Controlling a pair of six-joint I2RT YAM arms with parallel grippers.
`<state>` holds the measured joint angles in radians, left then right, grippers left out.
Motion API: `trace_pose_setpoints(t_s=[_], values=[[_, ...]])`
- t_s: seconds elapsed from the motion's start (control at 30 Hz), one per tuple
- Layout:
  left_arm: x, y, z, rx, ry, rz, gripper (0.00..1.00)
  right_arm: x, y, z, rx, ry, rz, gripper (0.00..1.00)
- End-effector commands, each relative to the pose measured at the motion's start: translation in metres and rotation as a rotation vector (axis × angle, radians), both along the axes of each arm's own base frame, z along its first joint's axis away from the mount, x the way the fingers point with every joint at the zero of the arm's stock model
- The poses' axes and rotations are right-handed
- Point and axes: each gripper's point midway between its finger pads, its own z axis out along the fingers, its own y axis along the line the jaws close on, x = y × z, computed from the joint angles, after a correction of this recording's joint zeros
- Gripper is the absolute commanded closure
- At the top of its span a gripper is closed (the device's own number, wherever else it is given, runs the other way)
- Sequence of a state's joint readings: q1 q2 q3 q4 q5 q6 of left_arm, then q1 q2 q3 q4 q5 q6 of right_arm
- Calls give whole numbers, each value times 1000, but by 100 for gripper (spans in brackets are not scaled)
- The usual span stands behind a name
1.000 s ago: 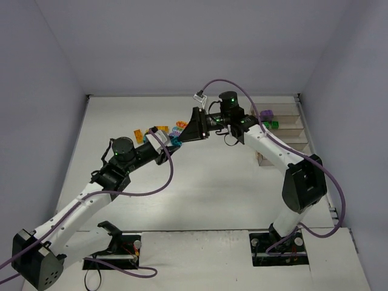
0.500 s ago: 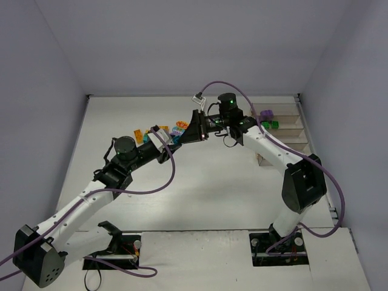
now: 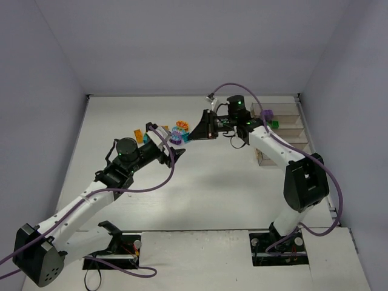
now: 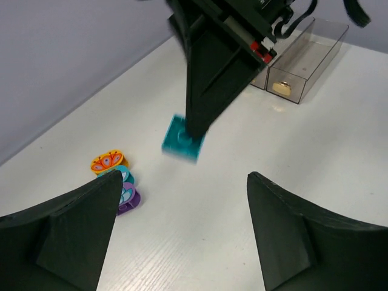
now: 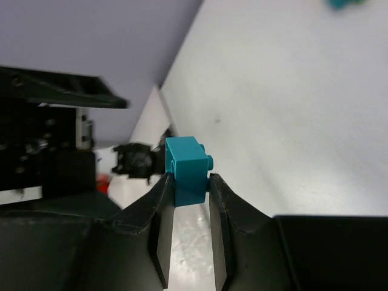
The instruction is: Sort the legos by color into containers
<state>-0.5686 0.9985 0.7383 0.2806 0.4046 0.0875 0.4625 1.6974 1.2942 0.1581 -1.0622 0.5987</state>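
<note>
Grip check: your right gripper [image 5: 189, 182] is pinched narrow on a teal brick [image 5: 187, 159], with both fingertips flat against its sides. In the left wrist view that brick hangs at the tip of the right fingers, over bare table [image 3: 200, 182]. It hangs well clear of the surface.

Your left gripper [image 4: 185, 182] is spread wide and holds nothing. It sits high, facing the right gripper, and the teal brick is just beyond its fingertips.

Loose legos [image 3: 179, 129] sit in a small cluster of orange, teal and purple just beside both grippers. One orange brick [image 3: 139, 134] lies apart on the left. A rounded orange-teal-purple stack [image 4: 116, 182] is next to your left finger.

Containers [image 3: 285, 130] run along the right edge, well apart from the held brick. There is a purple piece [image 3: 265, 114] at the far end and green pieces [image 3: 271, 125] in the next bin.
</note>
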Motion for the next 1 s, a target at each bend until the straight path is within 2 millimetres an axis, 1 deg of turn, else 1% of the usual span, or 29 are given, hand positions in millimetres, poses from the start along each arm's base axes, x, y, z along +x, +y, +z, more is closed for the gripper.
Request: trace_pose_setpoints(t_s=[0.0,0.03,0.07,0.1,0.13,0.17,0.2,0.23,0.27,0.3,0.33,0.37,0.4,0.43,0.47,0.5,0.57,0.6,0.67,0.7,0.73,0.77,0.8,0.83,0.9,0.97], values=[[5,6,22,-89,-11,68,23,59,-64,9,-91,-164,-277,100],[7,11,17,-110,29,108,22,68,-79,6,-133,-183,-337,100],[8,15,16,-120,47,136,22,75,-97,-4,-205,-173,-401,100],[9,19,9,-119,81,163,22,92,-124,-17,-323,-185,-532,100],[12,26,6,-137,112,214,21,99,-151,-27,-413,-188,-602,100],[14,30,2,-141,136,244,22,104,-169,-33,-475,-194,-666,100],[14,35,-7,-131,173,275,21,113,-198,-42,-581,-200,-784,100],[18,42,-12,-147,205,332,21,117,-221,-44,-630,-203,-846,100],[19,46,-17,-152,233,358,21,115,-237,-51,-682,-185,-890,100],[18,51,-25,-141,273,382,21,116,-261,-56,-757,-181,-975,100],[20,55,-24,-173,307,417,21,116,-282,-57,-793,-168,-1030,100],[20,58,-27,-179,334,435,22,115,-294,-60,-820,-155,-1069,100],[19,62,-36,-165,379,457,21,114,-312,-63,-869,-139,-1129,100],[19,63,-40,-179,414,475,21,113,-321,-66,-883,-123,-1151,100],[21,66,-41,-181,432,490,21,112,-334,-70,-895,-92,-1191,100],[19,70,-56,-149,482,511,21,111,-341,-76,-917,-72,-1210,100],[19,74,-65,-144,539,537,21,108,-355,-82,-959,-50,-1264,100],[20,74,-70,-139,558,543,21,107,-358,-89,-982,-33,-1268,100],[19,75,-74,-140,582,550,21,108,-362,-98,-1004,-12,-1282,100],[19,76,-78,-134,591,554,22,108,-374,-108,-1027,24,-1299,100],[19,77,-80,-133,593,557,21,110,-376,-111,-1032,30,-1305,100],[20,78,-84,-131,596,563,21,112,-379,-119,-1046,50,-1310,100],[20,79,-85,-129,598,565,22,114,-379,-121,-1049,53,-1312,100],[20,79,-86,-125,599,565,21,120,-379,-119,-1039,40,-1320,100],[21,80,-88,-120,599,566,21,125,-378,-126,-1038,50,-1316,100],[21,81,-89,-117,595,569,21,129,-380,-127,-1042,47,-1323,100]])
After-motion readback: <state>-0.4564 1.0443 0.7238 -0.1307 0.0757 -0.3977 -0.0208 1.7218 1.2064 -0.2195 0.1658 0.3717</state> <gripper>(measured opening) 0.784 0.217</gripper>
